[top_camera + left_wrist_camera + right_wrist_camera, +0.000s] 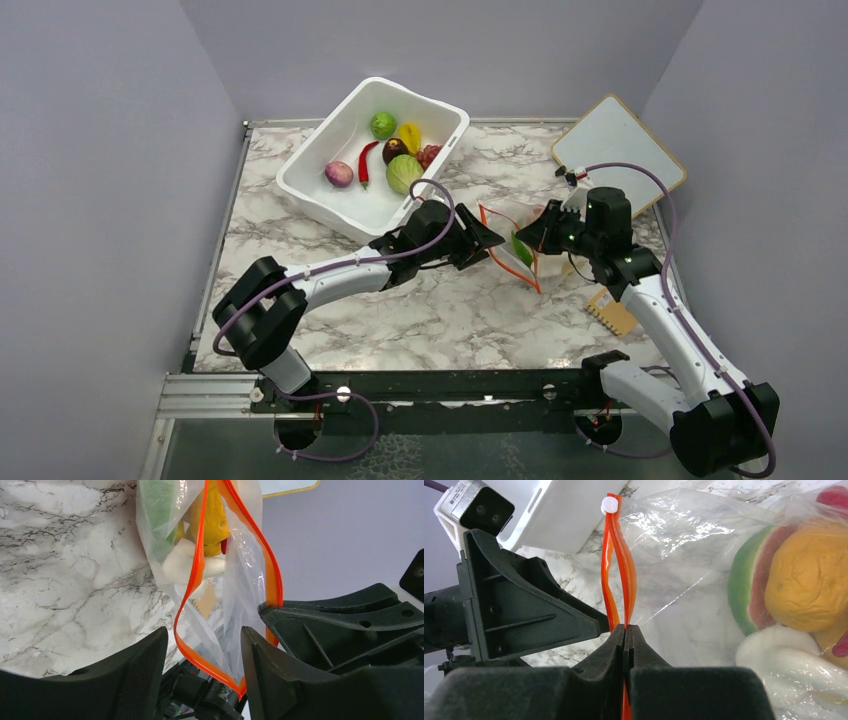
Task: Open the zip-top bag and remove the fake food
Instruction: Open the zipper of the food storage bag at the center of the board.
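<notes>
The left end effector [204, 636] stands open, one zip lip of the bag [240, 580] loose between its fingers: close on that lip alone, then pull away. The right end effector [624, 630] pinches the strip mid-table, food [809, 575] inside

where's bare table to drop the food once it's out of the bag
Bare marble lies between the left arm and right arm, near side of the zip-top bag, and in a strip between the white tub and the board. Crowded mid-table around the bag.
</notes>
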